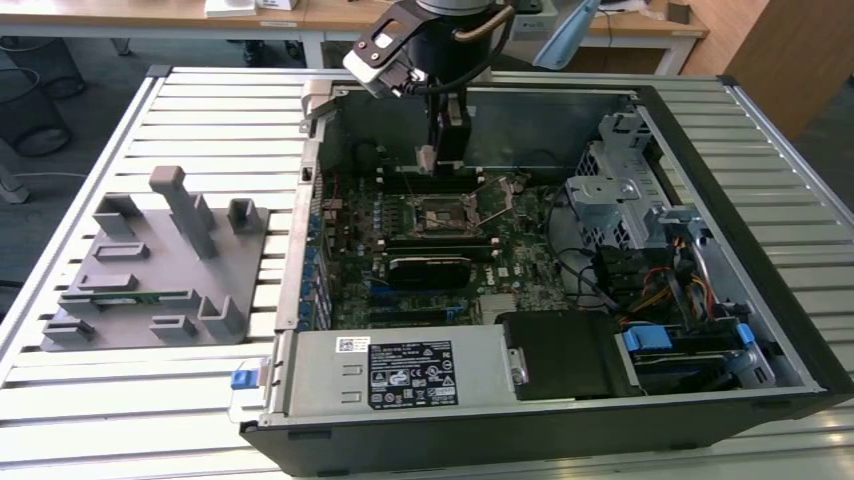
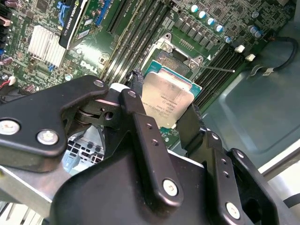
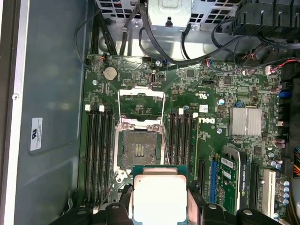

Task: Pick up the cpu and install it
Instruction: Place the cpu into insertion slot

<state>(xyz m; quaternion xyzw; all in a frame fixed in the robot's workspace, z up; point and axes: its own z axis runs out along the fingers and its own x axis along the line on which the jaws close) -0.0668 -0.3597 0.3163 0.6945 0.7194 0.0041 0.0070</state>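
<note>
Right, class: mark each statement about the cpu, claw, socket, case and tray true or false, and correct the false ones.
1. The claw grips the cpu. True.
2. The cpu sits in the socket. False: the socket is empty and the cpu is in the claw, apart from it.
3. The case is open, with its board showing. True.
4. The grey tray lies inside the case. False: it lies on the table, outside the case, on the exterior view's left.

Black gripper (image 2: 165,96), dark wrist (image 1: 451,45)
Matte black links (image 2: 145,136) are showing silver screws (image 2: 170,187); a brownish cable (image 1: 483,28) is looping past it.
</note>
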